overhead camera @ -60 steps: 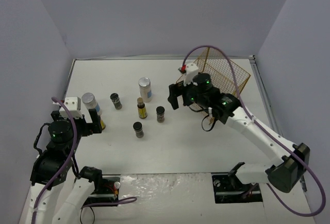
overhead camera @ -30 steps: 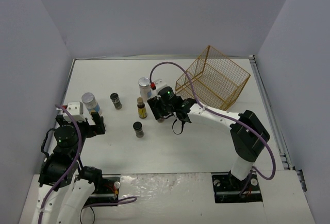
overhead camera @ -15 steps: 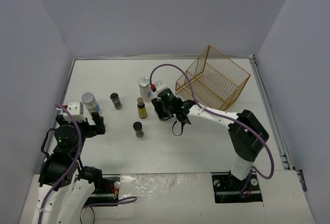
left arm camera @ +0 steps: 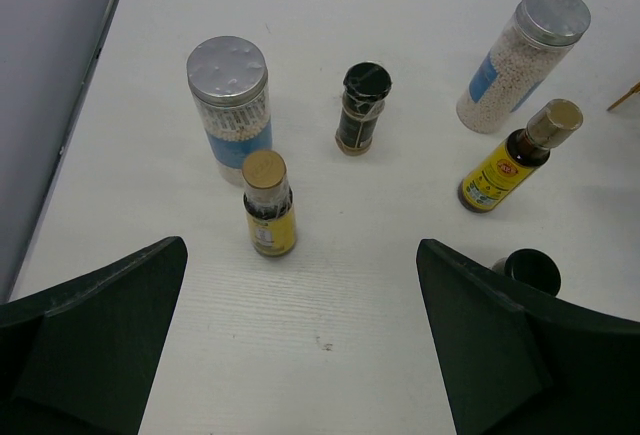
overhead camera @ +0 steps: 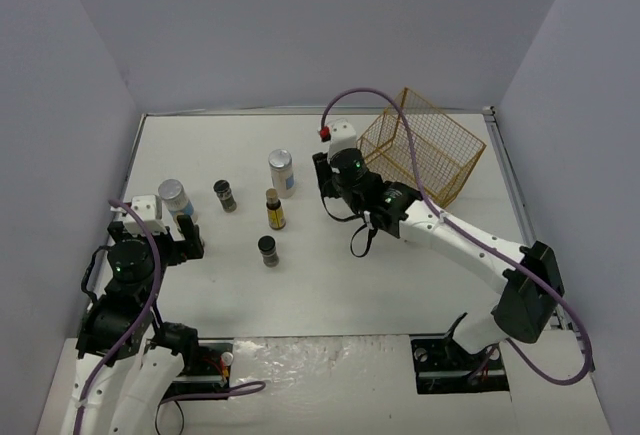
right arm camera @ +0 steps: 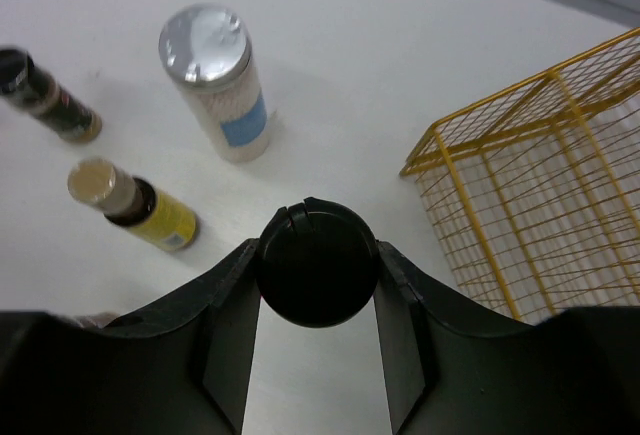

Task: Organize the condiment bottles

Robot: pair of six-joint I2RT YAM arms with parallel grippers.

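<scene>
The right end effector (right arm camera: 316, 255) grips a black-capped jar (right arm camera: 318, 280), cap toward the wrist camera, long axis running away between the fingers. The wire basket (right arm camera: 540, 205) lies at its 2 o'clock. The left end effector (left arm camera: 302, 250) gapes wide over the bench (left arm camera: 330, 15), with a yellow-labelled bottle (left arm camera: 269, 217) upright at 12 o'clock.

The jar cap (right arm camera: 318, 265) between my right fingers (right arm camera: 225, 340) is plain black, like the fingers. The wire basket (right arm camera: 520, 195) is yellow, a grid of thin lines. The wide jar (right arm camera: 222, 90) has a silver lid, pale grains, a blue label. The slim bottle (right arm camera: 140, 205): yellow label, tan cap.
</scene>
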